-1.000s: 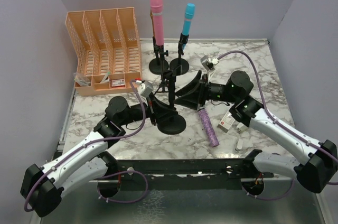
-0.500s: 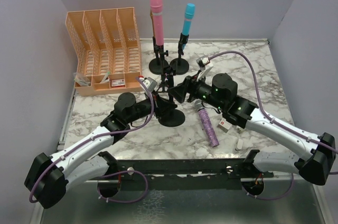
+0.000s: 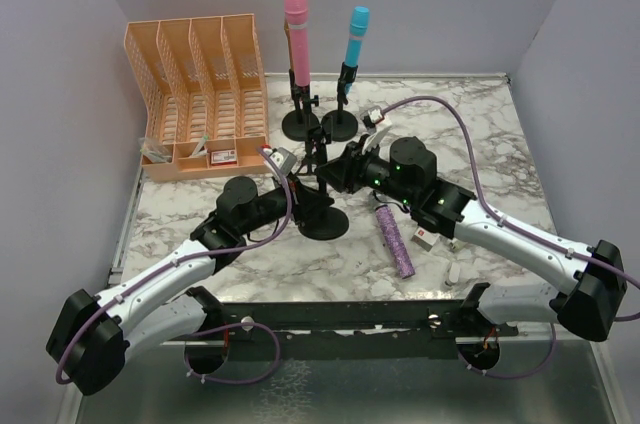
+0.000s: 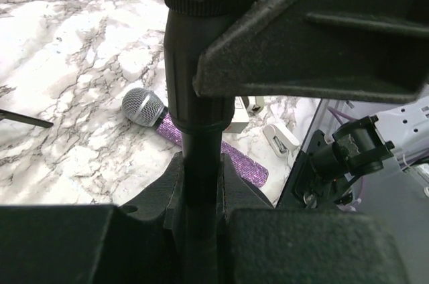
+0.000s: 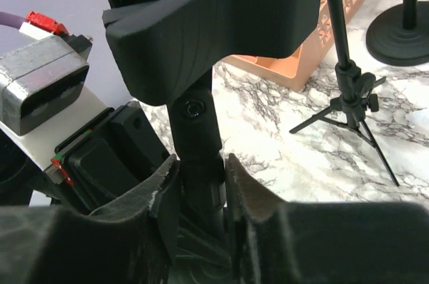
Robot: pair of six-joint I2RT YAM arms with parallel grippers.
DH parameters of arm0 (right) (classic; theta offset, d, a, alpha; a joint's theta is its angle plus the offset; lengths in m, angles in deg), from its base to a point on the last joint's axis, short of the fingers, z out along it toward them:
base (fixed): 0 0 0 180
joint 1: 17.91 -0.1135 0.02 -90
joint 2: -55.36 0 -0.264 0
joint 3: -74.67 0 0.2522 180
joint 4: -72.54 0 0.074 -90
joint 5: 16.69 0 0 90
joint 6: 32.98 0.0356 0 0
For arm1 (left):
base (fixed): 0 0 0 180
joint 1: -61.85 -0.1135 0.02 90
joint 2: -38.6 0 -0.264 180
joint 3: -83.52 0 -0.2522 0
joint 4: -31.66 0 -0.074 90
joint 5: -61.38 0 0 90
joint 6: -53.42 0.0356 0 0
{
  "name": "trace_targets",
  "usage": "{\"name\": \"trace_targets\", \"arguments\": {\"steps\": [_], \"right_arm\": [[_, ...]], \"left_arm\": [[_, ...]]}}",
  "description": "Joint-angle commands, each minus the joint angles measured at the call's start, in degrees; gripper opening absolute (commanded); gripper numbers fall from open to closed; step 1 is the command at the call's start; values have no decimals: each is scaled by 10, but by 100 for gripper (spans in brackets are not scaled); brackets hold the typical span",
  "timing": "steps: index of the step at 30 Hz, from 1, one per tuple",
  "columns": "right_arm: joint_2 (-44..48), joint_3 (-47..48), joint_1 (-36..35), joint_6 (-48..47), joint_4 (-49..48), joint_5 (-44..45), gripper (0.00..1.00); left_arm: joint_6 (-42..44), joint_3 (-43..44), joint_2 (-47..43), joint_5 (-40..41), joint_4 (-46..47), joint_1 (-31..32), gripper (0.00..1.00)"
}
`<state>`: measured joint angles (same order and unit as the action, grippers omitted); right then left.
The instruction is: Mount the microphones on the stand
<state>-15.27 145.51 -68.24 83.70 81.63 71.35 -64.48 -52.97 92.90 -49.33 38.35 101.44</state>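
The left arm (image 3: 170,279) and right arm (image 3: 520,239) stretch inward, high over the veined marble counter (image 3: 480,134). The left jaws pinch the matte black stand (image 3: 325,226) on its round pole, and the right jaws clamp it higher up. The glittery purple microphone (image 3: 395,241), with its silver mesh head, lies flat near the stand's disc base.

There is a pink mic (image 3: 295,19), a cyan mic (image 3: 357,34) and a glittery purple mic (image 3: 394,240) with a silver mesh head. Each stand (image 3: 322,225) is black, the rack (image 3: 200,74) orange lattice, the table (image 3: 480,134) grey-veined white.
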Motion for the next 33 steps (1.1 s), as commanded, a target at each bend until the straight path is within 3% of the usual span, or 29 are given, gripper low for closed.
{"name": "trace_targets", "arguments": {"steps": [1,4,10,15,17,21,24,28,33], "right_arm": [[4,-11,3,-29,-42,-64,27],[22,-35,33,-39,-74,-165,19],[46,-57,108,-71,-137,-419,13],[45,-47,117,-144,-140,-611,12],[63,-57,117,-147,-136,-572,25],[91,-70,117,-117,-103,-324,56],[96,-88,117,-84,-105,-217,61],[109,-129,99,-54,-183,-196,62],[79,-82,46,-51,-111,-80,65]], "left_arm": [[4,-5,-23,-66,37,-1,0],[-3,-9,-39,-97,37,0,0],[-18,0,-69,-150,38,-1,0],[-14,4,-84,-154,39,-1,0],[-4,-3,-89,-123,39,-1,0],[2,-11,-81,-52,39,0,0],[5,-14,-69,-12,39,-1,0],[19,-14,-53,8,39,0,0],[18,-11,-38,16,40,0,0]]}}
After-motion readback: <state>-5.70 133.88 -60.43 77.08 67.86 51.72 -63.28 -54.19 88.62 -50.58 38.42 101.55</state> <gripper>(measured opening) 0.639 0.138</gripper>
